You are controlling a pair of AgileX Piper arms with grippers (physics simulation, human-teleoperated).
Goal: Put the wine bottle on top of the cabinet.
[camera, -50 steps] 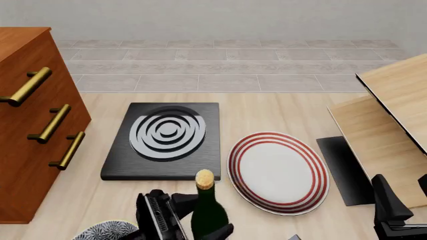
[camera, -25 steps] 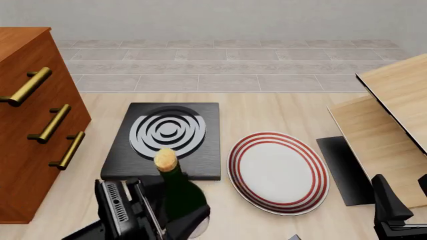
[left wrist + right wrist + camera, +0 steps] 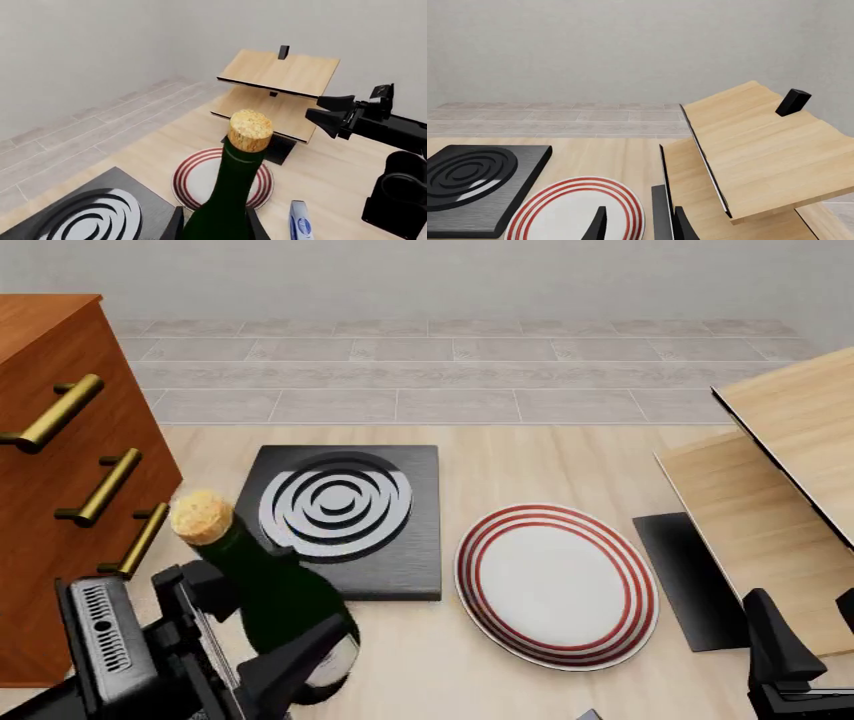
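The cabinet (image 3: 60,490) stands at far left. The left pincer (image 3: 254,640) is clamped on the bottle (image 3: 274,595), held above the worktop (image 3: 534,465) just beside it. Lift higher, keeping it upright. The right pincer (image 3: 637,225) rests apart, empty.

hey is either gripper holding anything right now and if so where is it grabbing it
The left gripper holds the wine bottle by its lower body, fingers on both sides. The right gripper holds nothing.
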